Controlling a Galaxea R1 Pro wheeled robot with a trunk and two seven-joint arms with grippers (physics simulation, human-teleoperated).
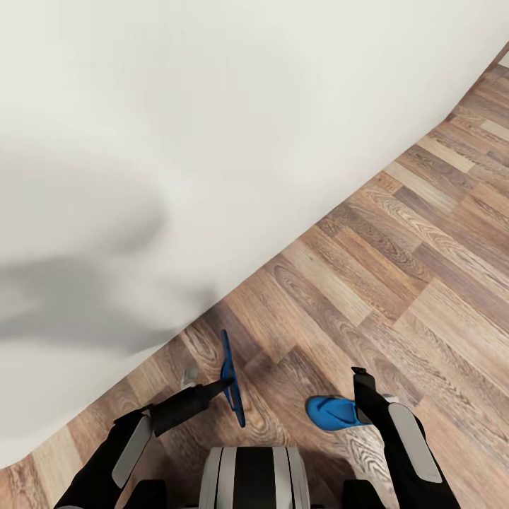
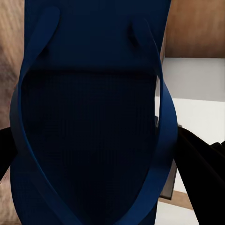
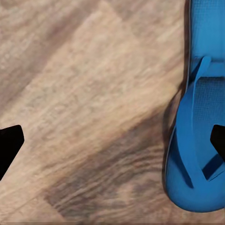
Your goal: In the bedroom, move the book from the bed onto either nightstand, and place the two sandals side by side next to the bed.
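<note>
Left gripper (image 1: 225, 384) clamps one blue sandal (image 1: 231, 378) edge-up; right gripper (image 1: 359, 396) jaws apart over flat second sandal (image 1: 332, 412) on grainy plank floor (image 1: 396, 268), smooth pale bed (image 1: 212, 141) far-left.

One bright blue flat flip-flop sandal (image 1: 230, 378) stood on edge, its thin sole nearly vertical above the brown plank floor (image 1: 396, 268), close to the edge of the pale grey-white bed cover (image 1: 177, 141). Seen close in the left wrist view, its sole and blue toe straps (image 2: 93, 140) looked dark and shaded. The second blue flip-flop (image 1: 332, 412) lay flat on the planks, strap side up (image 3: 197, 136), near the first but apart from it.
</note>
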